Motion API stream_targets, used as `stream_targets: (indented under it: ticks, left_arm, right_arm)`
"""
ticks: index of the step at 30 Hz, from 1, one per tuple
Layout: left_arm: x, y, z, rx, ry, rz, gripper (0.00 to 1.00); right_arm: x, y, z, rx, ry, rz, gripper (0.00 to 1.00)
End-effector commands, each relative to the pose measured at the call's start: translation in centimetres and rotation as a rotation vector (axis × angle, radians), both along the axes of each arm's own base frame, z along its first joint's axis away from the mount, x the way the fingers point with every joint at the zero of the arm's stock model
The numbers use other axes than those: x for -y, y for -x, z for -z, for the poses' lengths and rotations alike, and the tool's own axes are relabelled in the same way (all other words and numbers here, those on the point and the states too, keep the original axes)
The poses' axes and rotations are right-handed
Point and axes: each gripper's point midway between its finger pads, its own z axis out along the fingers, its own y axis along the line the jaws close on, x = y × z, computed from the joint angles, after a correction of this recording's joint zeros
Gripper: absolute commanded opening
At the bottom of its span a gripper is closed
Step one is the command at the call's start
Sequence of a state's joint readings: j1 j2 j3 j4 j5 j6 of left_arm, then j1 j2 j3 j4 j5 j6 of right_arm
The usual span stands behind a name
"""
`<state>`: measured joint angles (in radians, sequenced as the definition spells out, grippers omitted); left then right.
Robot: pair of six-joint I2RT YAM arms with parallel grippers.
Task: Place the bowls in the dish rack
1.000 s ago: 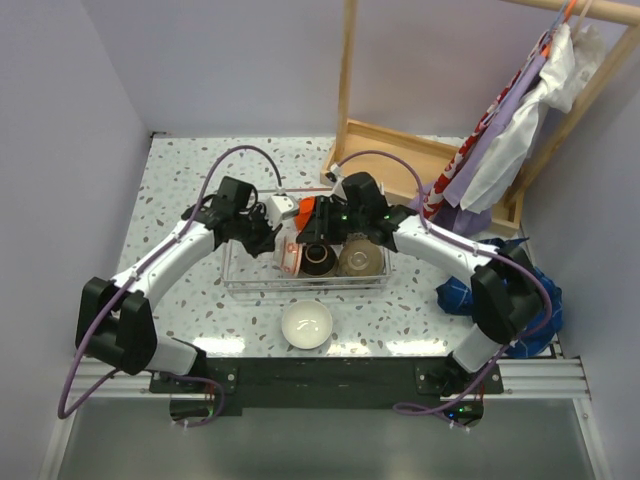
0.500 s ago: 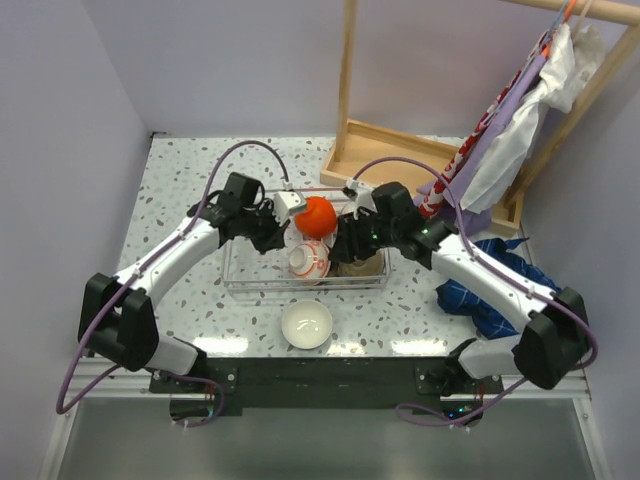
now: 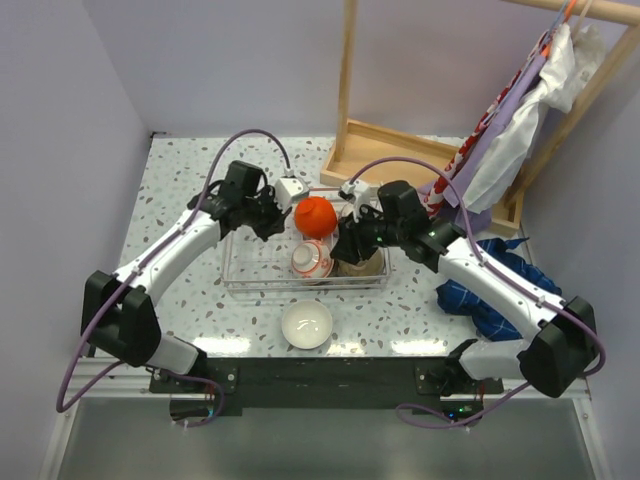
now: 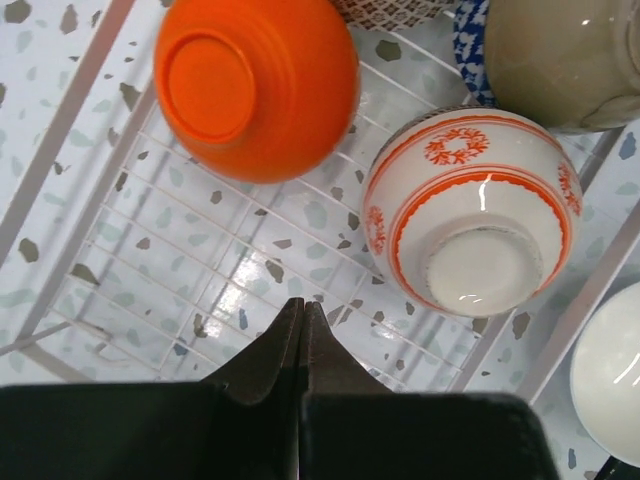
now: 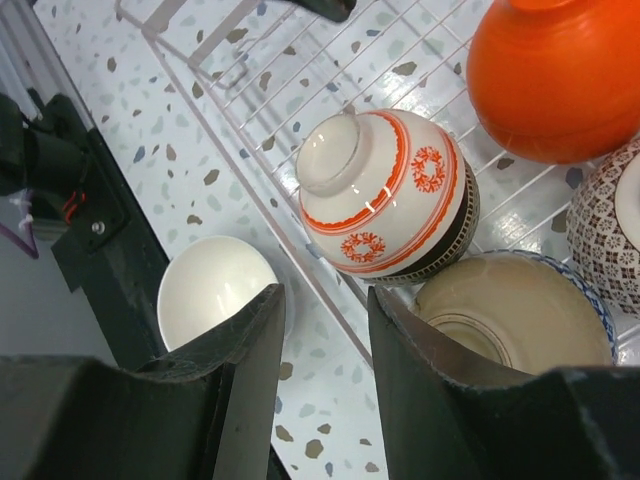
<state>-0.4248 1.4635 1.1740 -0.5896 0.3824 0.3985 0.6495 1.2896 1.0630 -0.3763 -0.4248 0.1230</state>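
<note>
**Five bowls in the rack, one white bowl outside it**

Top external view: the dish rack [image 3: 243, 272] sits mid-tabletop [image 3: 180, 170]. The orange bowl [image 3: 314, 214] lies at the rack's far side, with the red-patterned bowl [image 3: 311, 259] nearer the arms and the beige bowl [image 3: 364, 263] just to its right. The white bowl [image 3: 306, 324] stands on the tabletop outside the rack, between it and the arm bases. The left hand [image 3: 274, 218] hovers over the rack's far left part, just beside the orange bowl. The right hand [image 3: 343, 243] hangs over the rack between the red-patterned and beige bowls.

Left wrist view: the left hand's fingers are pressed together with nothing between them, above bare rack wire. The orange and red-patterned bowls both sit bottom up, apart from each other.

Right wrist view: the right hand's fingers are spread and pinch nothing. They hang over the rack's near edge, with the white bowl to one side and the beige bowl, bottom up, to the other. A brown lattice-patterned bowl [image 5: 606, 225] sits in the rack, just beside the orange and beige bowls.
</note>
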Motion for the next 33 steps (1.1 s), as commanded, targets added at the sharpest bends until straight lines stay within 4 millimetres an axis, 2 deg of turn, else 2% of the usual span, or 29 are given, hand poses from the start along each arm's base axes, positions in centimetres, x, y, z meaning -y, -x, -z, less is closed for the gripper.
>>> stream_targets:
  ticks: [1,2,3,4,5,6,7,8,11,13,16,20,24,27,29,33]
  left_arm:
    - [-3.3,-3.9,-4.3,0.15,-0.004,-0.183,0.0]
    - [-4.2,-4.6,-4.9,0.157,0.009,-0.219,0.01]
    - [-6.1,-5.9,-5.4,0.159,0.035,-0.299,0.05]
    - [-6.9,-6.4,-5.8,0.159,0.052,-0.334,0.07]
    - [-7.3,-6.9,-6.5,0.169,0.076,-0.357,0.07]
    - [-8.4,-7.5,-7.1,0.179,0.092,-0.398,0.06]
    - [-8.6,-7.6,-7.5,0.193,0.095,-0.405,0.0]
    - [-8.7,-7.7,-7.8,0.207,0.093,-0.406,0.0]
    - [-8.7,-7.4,-8.6,0.23,0.104,-0.408,0.0]
    - [-8.8,-7.0,-8.6,0.237,0.11,-0.41,0.0]
    - [-9.2,-6.8,-8.3,0.24,0.118,-0.424,0.0]
    - [-9.9,-7.0,-8.6,0.24,0.145,-0.44,0.0]
    - [-10.4,-7.1,-8.4,0.237,0.146,-0.449,0.0]
    - [-10.3,-6.9,-8.2,0.229,0.15,-0.444,0.0]
    - [-10.3,-6.8,-8.0,0.223,0.152,-0.441,0.0]
    - [-10.2,-6.8,-7.6,0.216,0.152,-0.433,0.0]
  right_arm:
    - [-1.5,-0.5,-2.6,0.162,-0.001,-0.168,0.43]
    - [-1.7,-0.6,-2.5,0.157,0.009,-0.178,0.42]
    - [-2.3,-0.9,-3.5,0.176,-0.002,-0.19,0.4]
    - [-2.7,-1.1,-3.6,0.187,0.005,-0.209,0.33]
    - [-3.2,-1.4,-2.3,0.16,0.038,-0.224,0.28]
    - [-3.9,-1.6,-2.9,0.176,0.039,-0.24,0.23]
    - [-4.3,-1.9,-2.4,0.172,0.056,-0.254,0.14]
    - [-4.7,-2.0,-1.0,0.132,0.085,-0.265,0.11]
    - [-5.8,-2.9,-0.5,0.118,0.089,-0.267,0.04]
    - [-6.2,-2.9,-0.3,0.14,0.099,-0.282,0.02]
    - [-6.8,-1.8,0.9,0.157,0.157,-0.339,0.02]
    - [-7.5,-0.6,2.1,0.106,0.189,-0.383,0.0]
    - [-8.3,-0.8,2.5,0.103,0.189,-0.385,0.0]
    - [-8.4,-1.2,3.6,0.072,0.214,-0.368,0.0]
    - [-8.2,-1.2,4.9,0.031,0.246,-0.367,0.0]
    - [-7.7,-1.7,5.9,-0.05,0.218,-0.319,0.0]
